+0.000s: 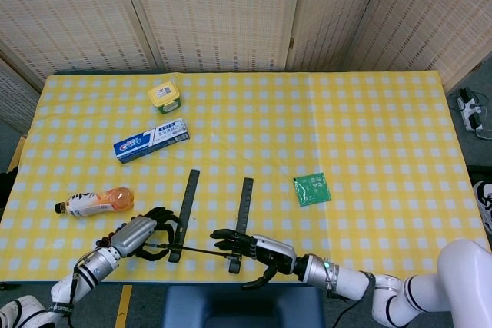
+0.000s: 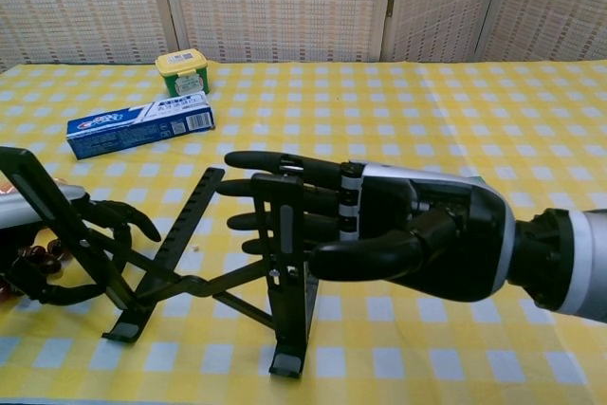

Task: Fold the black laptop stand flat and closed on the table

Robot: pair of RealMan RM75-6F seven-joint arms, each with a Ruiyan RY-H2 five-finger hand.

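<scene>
The black laptop stand stands unfolded near the table's front edge, its two rails spread apart and joined by crossed struts. My left hand curls its fingers around the stand's raised left rail. My right hand reaches in from the right. Its fingers are stretched out and apart, lying against the upright right rail, with the thumb just short of the rail in front. It grips nothing.
A blue toothpaste box and a yellow-lidded green jar lie further back on the left. An orange drink bottle lies by my left hand. A green packet sits to the right of the stand.
</scene>
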